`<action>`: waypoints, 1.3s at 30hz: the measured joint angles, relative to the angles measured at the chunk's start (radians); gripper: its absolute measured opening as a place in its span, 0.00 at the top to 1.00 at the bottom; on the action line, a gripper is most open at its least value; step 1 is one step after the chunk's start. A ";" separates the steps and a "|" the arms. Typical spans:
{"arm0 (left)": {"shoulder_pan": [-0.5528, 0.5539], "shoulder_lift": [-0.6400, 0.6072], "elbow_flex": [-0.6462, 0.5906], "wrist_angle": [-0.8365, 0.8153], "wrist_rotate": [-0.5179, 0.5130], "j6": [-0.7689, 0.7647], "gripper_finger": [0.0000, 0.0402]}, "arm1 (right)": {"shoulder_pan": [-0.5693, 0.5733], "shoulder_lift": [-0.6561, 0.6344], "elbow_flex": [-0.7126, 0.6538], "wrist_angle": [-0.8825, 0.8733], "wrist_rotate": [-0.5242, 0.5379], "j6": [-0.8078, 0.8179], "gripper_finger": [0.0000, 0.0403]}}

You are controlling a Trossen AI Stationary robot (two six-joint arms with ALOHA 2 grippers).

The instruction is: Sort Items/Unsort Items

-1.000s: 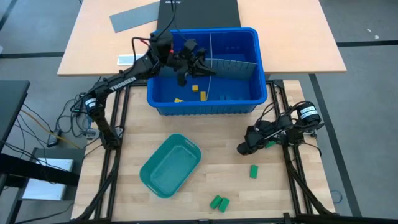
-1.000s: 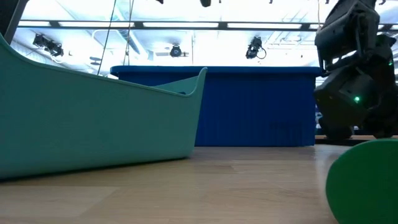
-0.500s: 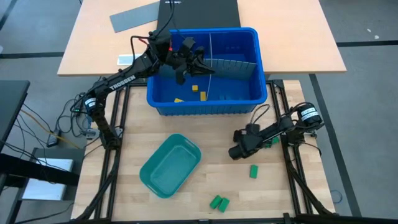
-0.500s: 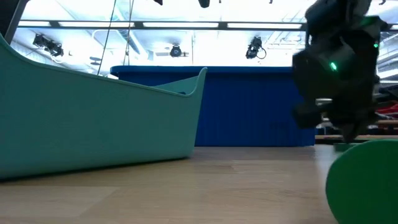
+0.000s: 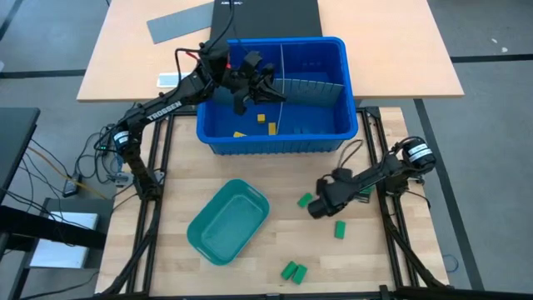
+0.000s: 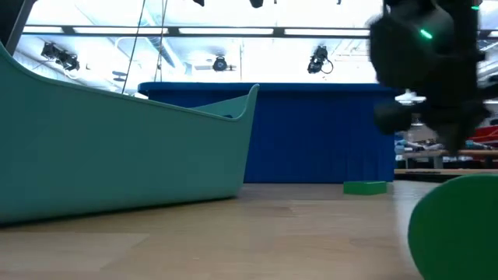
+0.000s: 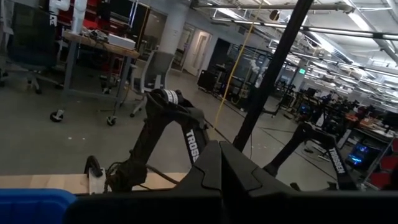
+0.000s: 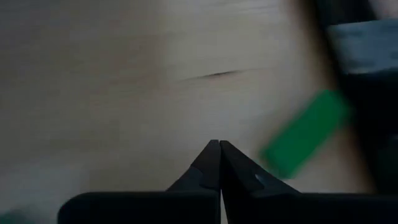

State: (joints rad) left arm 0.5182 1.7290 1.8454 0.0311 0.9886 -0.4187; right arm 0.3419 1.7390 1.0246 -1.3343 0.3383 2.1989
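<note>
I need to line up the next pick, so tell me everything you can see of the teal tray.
The teal tray is an oblong, round-cornered plastic dish with low flaring walls and a smooth flat floor. It looks empty. It sits upright and skewed on the wooden tabletop, in front of the blue bin and apart from it. Nothing touches it; the nearest green blocks lie clear of it.

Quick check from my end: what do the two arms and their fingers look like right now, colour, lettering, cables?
Both arms are black and jointed. The left arm carries white TROSSEN lettering along its link, and thin red and black cables loop near its wrist. The right arm has a banded white label at its elbow joint and a black cable arching over it. The right gripper has dark fingers tapering to a narrow point.
</note>
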 joint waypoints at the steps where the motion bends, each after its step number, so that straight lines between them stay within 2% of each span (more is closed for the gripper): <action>1: 0.000 0.000 0.000 0.000 0.001 0.000 1.00 | 0.005 0.000 -0.017 -0.029 -0.017 0.034 1.00; 11: 0.000 -0.002 0.000 -0.001 0.001 -0.011 1.00 | 0.007 0.010 -0.185 -0.009 -0.130 0.053 1.00; 15: -0.001 -0.004 0.000 0.000 0.001 -0.011 1.00 | 0.011 0.009 -0.240 0.093 -0.128 0.052 1.00; 19: -0.001 -0.004 0.000 -0.002 0.001 -0.011 1.00 | 0.011 0.006 -0.273 0.119 -0.109 0.053 1.00; 24: -0.001 -0.005 0.000 -0.001 0.001 -0.012 1.00 | 0.021 0.001 -0.218 0.121 -0.078 0.040 1.00; 31: -0.001 -0.005 0.000 -0.001 0.019 -0.014 1.00 | 0.046 -0.003 -0.091 0.247 0.019 -0.032 1.00; 34: -0.001 -0.005 0.000 0.000 0.019 -0.014 1.00 | 0.051 -0.016 -0.022 0.293 0.053 -0.126 1.00; 39: -0.001 -0.005 0.000 0.000 0.030 -0.015 1.00 | 0.047 -0.041 0.101 0.236 0.140 -0.250 1.00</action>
State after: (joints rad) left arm 0.5171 1.7241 1.8454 0.0308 1.0190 -0.4339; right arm 0.3888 1.6978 1.1256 -1.0982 0.4779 1.9486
